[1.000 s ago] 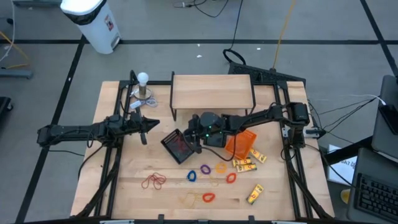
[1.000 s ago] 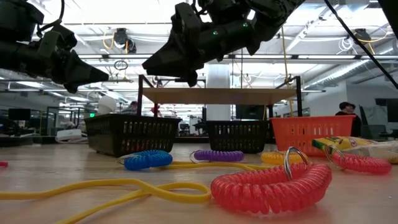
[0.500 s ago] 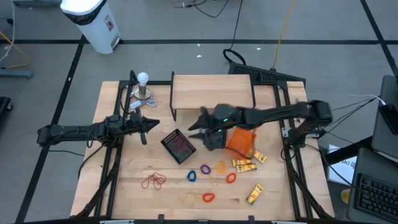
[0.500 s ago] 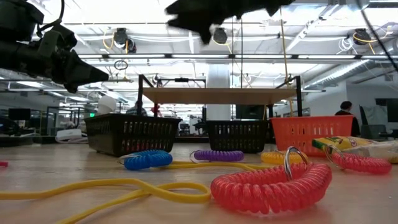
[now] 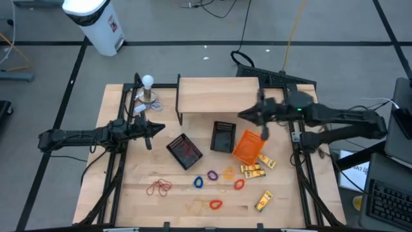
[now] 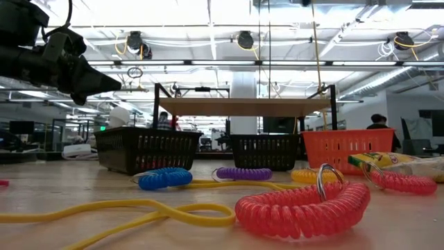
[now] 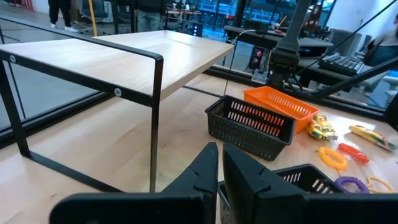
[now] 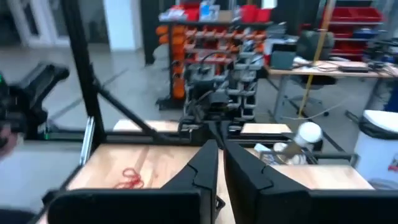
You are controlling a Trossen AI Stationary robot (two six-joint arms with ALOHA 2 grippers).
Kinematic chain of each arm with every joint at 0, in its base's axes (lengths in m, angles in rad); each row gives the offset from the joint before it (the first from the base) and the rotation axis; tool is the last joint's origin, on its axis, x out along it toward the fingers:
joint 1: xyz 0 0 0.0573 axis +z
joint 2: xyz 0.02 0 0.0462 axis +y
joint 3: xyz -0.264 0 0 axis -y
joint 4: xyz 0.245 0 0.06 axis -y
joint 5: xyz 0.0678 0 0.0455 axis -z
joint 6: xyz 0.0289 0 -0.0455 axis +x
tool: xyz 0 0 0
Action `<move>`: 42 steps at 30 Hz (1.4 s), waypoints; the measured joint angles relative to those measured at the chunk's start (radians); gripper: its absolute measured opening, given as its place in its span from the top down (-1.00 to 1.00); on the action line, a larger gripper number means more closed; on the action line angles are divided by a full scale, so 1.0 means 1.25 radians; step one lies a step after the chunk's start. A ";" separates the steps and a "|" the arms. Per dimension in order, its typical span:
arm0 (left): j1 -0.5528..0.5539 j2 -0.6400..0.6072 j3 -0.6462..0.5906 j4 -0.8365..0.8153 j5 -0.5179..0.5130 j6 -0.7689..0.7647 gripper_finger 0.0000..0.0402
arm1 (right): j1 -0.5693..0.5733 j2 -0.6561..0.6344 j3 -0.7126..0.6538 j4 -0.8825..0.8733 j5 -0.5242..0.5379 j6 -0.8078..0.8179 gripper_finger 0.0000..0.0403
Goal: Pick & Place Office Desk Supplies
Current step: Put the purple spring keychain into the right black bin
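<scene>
The supplies lie loose on the near half of the table: red bands (image 5: 159, 187), blue (image 5: 198, 182), purple (image 5: 212, 175), orange (image 5: 228, 173) and red (image 5: 239, 183) coil loops, and yellow packets (image 5: 254, 169). The low view shows a red coil (image 6: 302, 205) close up. My left gripper (image 5: 153, 129) hovers shut at the table's left, level, with nothing in it. My right gripper (image 5: 244, 116) is shut and empty, high above the table's right part, beyond the orange tray (image 5: 248, 147).
A tilted black mesh tray (image 5: 185, 151) holds red things; a second black tray (image 5: 223, 136) sits beside the orange one. A small wooden shelf (image 5: 219, 95) stands at the far middle, and a white ball on a stand (image 5: 148, 82) at the far left.
My right gripper has pulled back from over the black trays toward the table's right edge and risen, leaving the low view. The second black tray, covered by the arm before, now shows.
</scene>
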 joint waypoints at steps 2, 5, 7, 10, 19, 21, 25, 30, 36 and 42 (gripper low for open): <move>0.000 0.000 0.000 0.000 0.000 0.000 0.88 | -0.011 -0.063 -0.054 0.006 0.000 0.017 0.91; 0.000 0.000 0.000 0.000 0.000 0.000 0.88 | -0.019 -0.152 -0.135 0.008 -0.001 0.026 0.98; 0.000 0.000 0.000 0.000 0.000 0.000 0.88 | -0.025 -0.208 -0.188 0.018 -0.002 0.029 0.99; 0.000 0.000 0.000 0.000 0.000 -0.001 0.88 | -0.037 -0.284 -0.264 0.020 0.000 0.046 0.99; 0.000 0.000 0.000 0.001 0.001 -0.033 0.88 | -0.068 -0.459 -0.509 0.135 0.000 0.103 1.00; 0.000 0.000 0.000 0.001 0.008 -0.036 0.88 | -0.079 -0.480 -0.552 0.161 0.004 0.112 1.00; 0.000 0.000 0.000 0.001 -0.002 -0.036 0.88 | -0.099 -0.499 -0.614 0.176 0.041 0.113 1.00; 0.001 0.000 0.000 0.000 -0.019 -0.039 0.88 | -0.114 -0.504 -0.683 0.247 0.036 0.108 0.99; 0.001 0.000 0.000 0.000 -0.022 -0.017 0.88 | -0.116 -0.504 -0.736 0.308 0.016 0.111 1.00; 0.001 0.000 0.000 0.000 -0.025 -0.002 0.88 | -0.116 -0.507 -0.741 0.304 -0.004 0.133 1.00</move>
